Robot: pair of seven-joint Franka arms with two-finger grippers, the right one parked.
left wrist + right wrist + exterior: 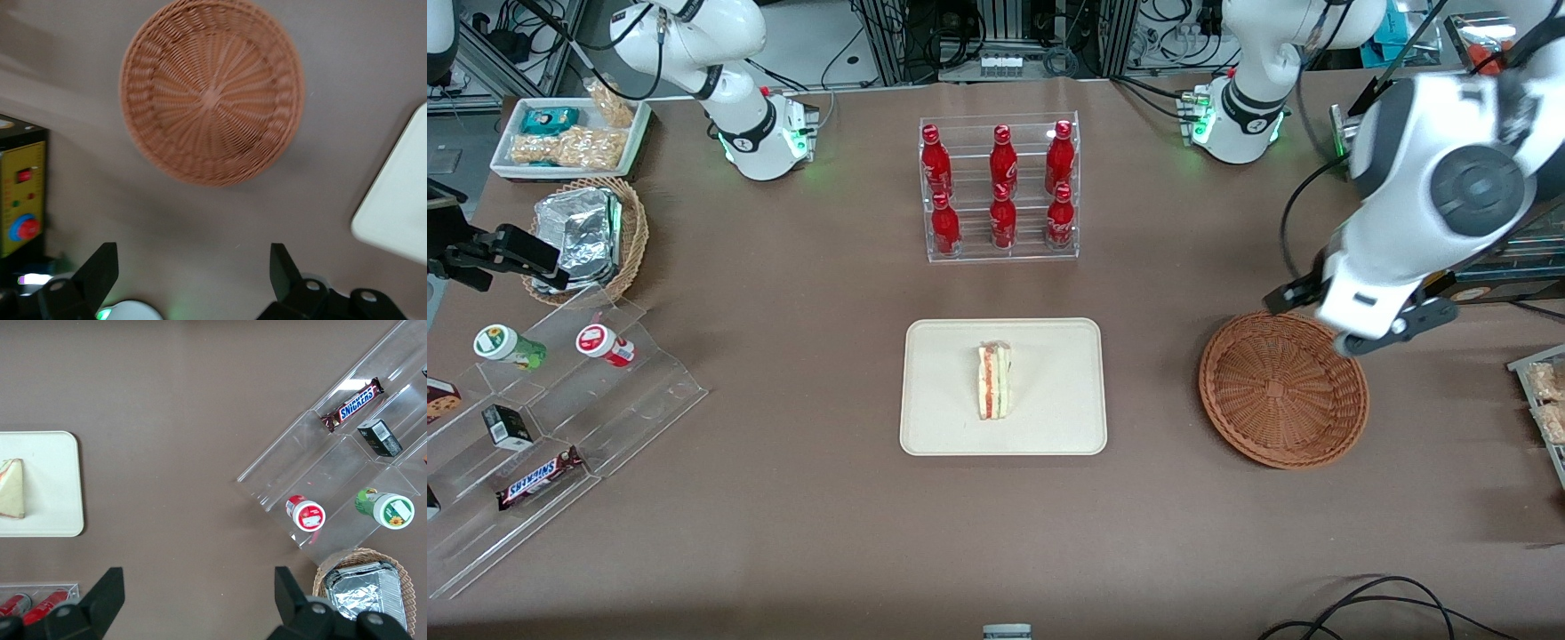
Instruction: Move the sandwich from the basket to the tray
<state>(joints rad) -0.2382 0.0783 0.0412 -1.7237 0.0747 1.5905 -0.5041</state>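
The sandwich (994, 382), a pale wedge with red and green layers, lies on the cream tray (1049, 427) in the middle of the table; both also show in the right wrist view, the sandwich (12, 490) on the tray (57, 487). The reddish-brown wicker basket (1282, 391) sits toward the working arm's end and holds nothing. My gripper (1365, 342) hangs high over the basket's rim on the side away from the tray. In the left wrist view my gripper (192, 257) is open with nothing between its fingers, the basket (212, 93) and a tray corner (397, 200) below it.
A clear rack of red bottles (1000, 187) stands farther from the camera than the tray. Toward the parked arm's end are an acrylic step stand with snacks (543, 418), a tan basket of foil packets (587, 236) and a white snack tray (569, 133). A yellow control box (23, 200) sits near the basket.
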